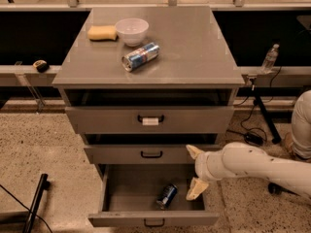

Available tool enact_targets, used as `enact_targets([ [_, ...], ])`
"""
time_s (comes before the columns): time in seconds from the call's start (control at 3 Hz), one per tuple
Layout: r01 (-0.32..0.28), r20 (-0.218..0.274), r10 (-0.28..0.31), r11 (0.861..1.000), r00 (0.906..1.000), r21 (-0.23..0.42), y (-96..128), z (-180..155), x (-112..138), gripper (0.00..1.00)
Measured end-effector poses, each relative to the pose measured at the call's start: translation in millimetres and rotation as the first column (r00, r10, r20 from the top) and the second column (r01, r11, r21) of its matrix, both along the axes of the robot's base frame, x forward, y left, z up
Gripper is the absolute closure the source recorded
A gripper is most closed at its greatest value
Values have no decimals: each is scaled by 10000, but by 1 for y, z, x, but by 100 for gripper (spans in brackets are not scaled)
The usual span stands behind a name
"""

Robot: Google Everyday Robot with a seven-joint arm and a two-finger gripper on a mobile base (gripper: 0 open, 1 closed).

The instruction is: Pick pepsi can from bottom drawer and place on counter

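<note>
The pepsi can (pixel 166 196), dark blue, lies on its side in the pulled-out bottom drawer (pixel 153 219), right of the drawer's middle. My gripper (pixel 195 171) hangs at the drawer's right side, up and to the right of the can and apart from it. Its two cream fingers are spread wide, the upper fingertip (pixel 193 151) in front of the middle drawer and the lower one (pixel 196 189) over the bottom drawer's right part. It holds nothing. The counter (pixel 189 47) is the grey top of the cabinet.
On the counter lie a paler silver-and-blue can (pixel 140 57) on its side, a white bowl (pixel 131 31) and a yellow sponge (pixel 102 32). The top drawer (pixel 150 120) with a white label and the middle drawer (pixel 146 154) stick out slightly. A water bottle (pixel 269 58) stands on the right ledge.
</note>
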State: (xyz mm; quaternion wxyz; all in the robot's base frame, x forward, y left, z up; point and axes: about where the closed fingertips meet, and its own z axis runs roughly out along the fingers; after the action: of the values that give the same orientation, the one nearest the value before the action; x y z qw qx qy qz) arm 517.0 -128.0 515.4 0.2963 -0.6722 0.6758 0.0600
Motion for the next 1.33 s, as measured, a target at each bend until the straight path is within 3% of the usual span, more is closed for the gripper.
enact_targets([
  [0.33, -695, 1322, 833, 9919, 9877, -1060, -19, -39, 5, 0],
  [0.67, -964, 2101, 1307, 9814, 9689, -1660, -30, -57, 11, 0],
  [1.0, -1088, 2511, 1581, 9739, 9550, -1992, -36, -67, 15, 0],
  [1.33, -1100, 2726, 1667, 9711, 9476, -2117, -40, -75, 17, 0],
])
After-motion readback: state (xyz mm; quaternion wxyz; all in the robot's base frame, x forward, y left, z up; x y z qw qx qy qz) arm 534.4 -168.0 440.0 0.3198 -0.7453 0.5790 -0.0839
